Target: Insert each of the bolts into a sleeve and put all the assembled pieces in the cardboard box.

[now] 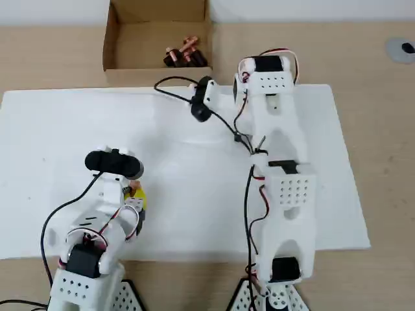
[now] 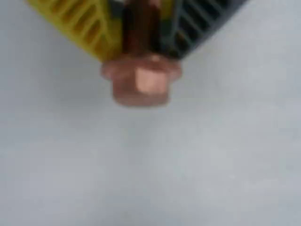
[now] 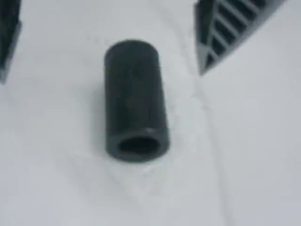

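Bolt (image 2: 141, 80) in left gripper (image 2: 138, 47), head outward, sleeve (image 3: 135, 108) on its side

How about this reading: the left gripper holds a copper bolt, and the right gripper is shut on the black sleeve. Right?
Not quite. The right gripper is open: in the right wrist view its fingers stand apart on either side of the sleeve, which lies loose on the white mat. The left gripper does hold the copper bolt.

Bright, even light from above bleaches the white mat (image 1: 168, 194). Faint, soft-edged shadows lie just under the bolt (image 2: 141, 80) in the left pincer (image 2: 140, 40) and around the sleeve (image 3: 135, 113) within the parted right pincer (image 3: 108, 52).
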### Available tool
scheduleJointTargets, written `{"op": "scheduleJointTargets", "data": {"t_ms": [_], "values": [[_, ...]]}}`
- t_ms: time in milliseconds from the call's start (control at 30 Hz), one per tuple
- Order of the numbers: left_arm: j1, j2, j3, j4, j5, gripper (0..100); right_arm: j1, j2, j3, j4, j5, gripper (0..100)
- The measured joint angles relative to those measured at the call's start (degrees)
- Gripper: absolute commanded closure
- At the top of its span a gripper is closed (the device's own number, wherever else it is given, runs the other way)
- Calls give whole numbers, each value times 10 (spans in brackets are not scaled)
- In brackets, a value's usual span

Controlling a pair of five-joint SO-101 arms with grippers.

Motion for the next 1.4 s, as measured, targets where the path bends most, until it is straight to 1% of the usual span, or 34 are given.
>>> {"op": "scheduleJointTargets", "data": {"t_ms": [367,633,967,1100,1167,1233,1333,1400], "values": [[0,0,0,0,0,987,-4,-7,34,0,0,691],[0,0,0,0,0,987,-17,-17,113,-1,-1,691],[0,0,0,0,-1,987,-18,-22,154,-54,-1,692],[0,0,0,0,-1,987,-13,-24,139,-53,-1,692],[0,0,0,0,-1,987,-12,-19,99,-18,-4,692],[0,0,0,0,-1,987,-9,-18,55,-6,-9,692],[0,0,0,0,-1,987,-10,-67,44,-2,-12,692],[0,0,0,0,-1,987,-11,-105,62,-2,-12,692]]}}
